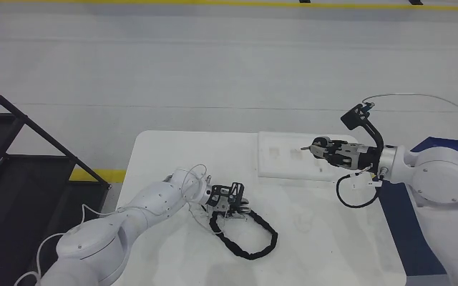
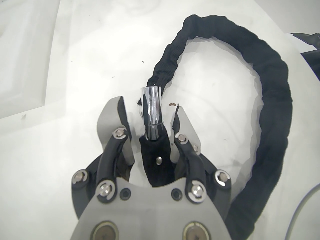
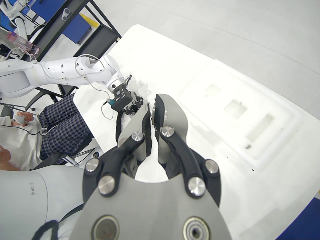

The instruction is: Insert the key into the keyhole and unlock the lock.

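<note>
I note white table (image 1: pixel 336 250) across lower centre of top view. White foam tray (image 1: pixel 279 166) with shallow rectangular recesses at table's upper middle. Black rack (image 1: pixel 28 179) at left edge, yellow floor stripe (image 1: pixel 96 174) beside it.

Top: we see a white surface (image 1: pixel 186 154) with rounded corners, marked by a few small dark specks.
Far edge: a white foam tray (image 1: pixel 286 173) lies flat on it, with three shallow rectangular recesses in a row.
Nearer the robot: the lock (image 1: pixel 274 236) lies in an open loop, a chain in a black fabric sleeve, apart from the tray.
Loop's closing point: a chrome cylinder (image 2: pixel 150 111) sits here; we cannot tell whether it rests on the surface.
Between tray and lock: we make out faint ring-shaped marks but cannot tell what they are.
</note>
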Controlling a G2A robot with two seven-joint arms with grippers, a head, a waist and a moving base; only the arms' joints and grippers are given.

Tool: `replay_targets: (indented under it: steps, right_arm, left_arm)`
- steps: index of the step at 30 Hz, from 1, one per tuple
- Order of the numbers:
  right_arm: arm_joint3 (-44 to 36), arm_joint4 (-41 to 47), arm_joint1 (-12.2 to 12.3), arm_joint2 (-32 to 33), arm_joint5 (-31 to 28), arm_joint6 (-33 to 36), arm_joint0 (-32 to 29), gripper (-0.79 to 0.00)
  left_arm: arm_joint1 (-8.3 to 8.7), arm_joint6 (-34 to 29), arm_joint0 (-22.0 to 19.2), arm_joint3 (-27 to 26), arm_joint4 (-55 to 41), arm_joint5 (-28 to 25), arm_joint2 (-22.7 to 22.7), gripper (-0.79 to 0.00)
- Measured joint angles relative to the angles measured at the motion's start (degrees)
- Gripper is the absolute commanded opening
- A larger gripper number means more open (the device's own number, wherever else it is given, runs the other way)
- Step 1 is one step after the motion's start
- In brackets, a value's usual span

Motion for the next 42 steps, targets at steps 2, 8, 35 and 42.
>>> replay_targets:
  steps: [2, 8, 35, 42]
  right_arm:
    - [0.0, 0.0, 0.0, 0.0, 0.0, 0.0, 0.0, -0.785]
    - [0.0, 0.0, 0.0, 0.0, 0.0, 0.0, 0.0, -0.785]
    - [-12.8, 5.0, 0.5, -1.9, 18.6, 10.0, -0.4, -0.785]
    - [-13.4, 9.4, 0.4, -3.0, 21.0, 9.0, 0.0, -0.785]
  left_arm:
    - [-0.26, 0.6, -0.1, 0.5, 0.5, 0.1, 0.0, -0.785]
    - [-0.61, 2.7, -0.5, 0.9, 1.4, 0.9, -0.7, -0.785]
    - [10.04, 15.5, 4.4, -24.0, -11.1, 0.9, -15.9, -0.785]
    - [11.0, 17.9, 7.3, -27.6, -14.6, 3.2, -17.6, -0.785]
